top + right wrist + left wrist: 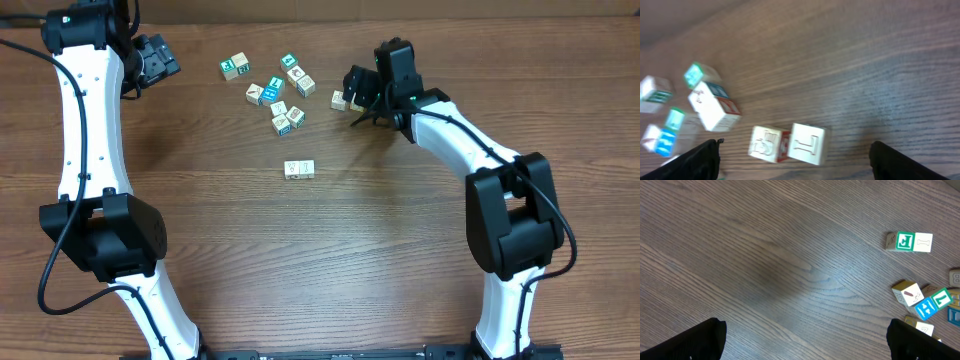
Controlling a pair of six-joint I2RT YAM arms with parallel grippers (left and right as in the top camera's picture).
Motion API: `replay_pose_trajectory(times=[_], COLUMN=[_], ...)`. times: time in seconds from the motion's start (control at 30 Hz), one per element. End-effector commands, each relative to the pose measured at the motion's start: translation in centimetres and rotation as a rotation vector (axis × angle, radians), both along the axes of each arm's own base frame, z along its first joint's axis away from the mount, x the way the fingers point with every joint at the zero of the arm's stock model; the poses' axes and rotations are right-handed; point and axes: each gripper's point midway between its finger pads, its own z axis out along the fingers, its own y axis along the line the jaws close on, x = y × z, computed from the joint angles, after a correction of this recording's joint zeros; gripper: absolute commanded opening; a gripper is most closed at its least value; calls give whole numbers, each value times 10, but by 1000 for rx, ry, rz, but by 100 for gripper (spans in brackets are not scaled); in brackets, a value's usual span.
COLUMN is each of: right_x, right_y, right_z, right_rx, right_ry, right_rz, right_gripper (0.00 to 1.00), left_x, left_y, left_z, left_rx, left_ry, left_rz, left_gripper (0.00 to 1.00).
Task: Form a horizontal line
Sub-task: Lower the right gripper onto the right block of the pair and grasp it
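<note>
The white-and-black left arm (80, 120) rises from the near left edge of the wood-grain desk (400, 250) and runs up its left side, bending at the top so that the left pincer (160, 60) points nearly straight down at the far left corner; its black fingers (690, 340) stand wide apart with only bare wood between them. The right arm (455, 140) climbs from the near right edge, folds at a black elbow and reaches left and away, ending in the right pincer (352, 88) low over the far middle of the desk. Its jaws are spread wide too and grip nothing: in the blurred wrist view a pair of pale wooden cubes with a red side face (790, 145) lies between the fingertips, apart from both. The horizontal line (299, 169), a short row of two tiny pale wooden cubes touching side by side, lies near the centre of the desk, well apart from both pincers. Beyond it, close to the far edge and between the two pincers, sits a loose scatter of teal-and-white lettered cubes (280, 95). Bare wood surrounds the line on every side and stretches across the near half of the desk between the two arm bases
</note>
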Motion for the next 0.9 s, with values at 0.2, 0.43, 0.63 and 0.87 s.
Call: replay_pose_trajectory(times=[0.2, 0.43, 0.63, 0.87], right_x=[13, 17, 16, 11], right_y=[-4, -5, -5, -10], right_z=[-11, -37, -43, -47], right_rx=[-46, -60, -82, -94], right_ry=[-34, -21, -15, 17], right_rz=[-36, -43, -26, -28], right_gripper=[89, 75, 65, 59], left_x=[0, 0, 0, 0], left_y=[2, 2, 2, 2], left_z=[9, 9, 9, 9], left_rx=[18, 18, 18, 18], left_ry=[-15, -15, -15, -15], left_rz=[-12, -12, -12, -13], left_gripper=[99, 99, 100, 100])
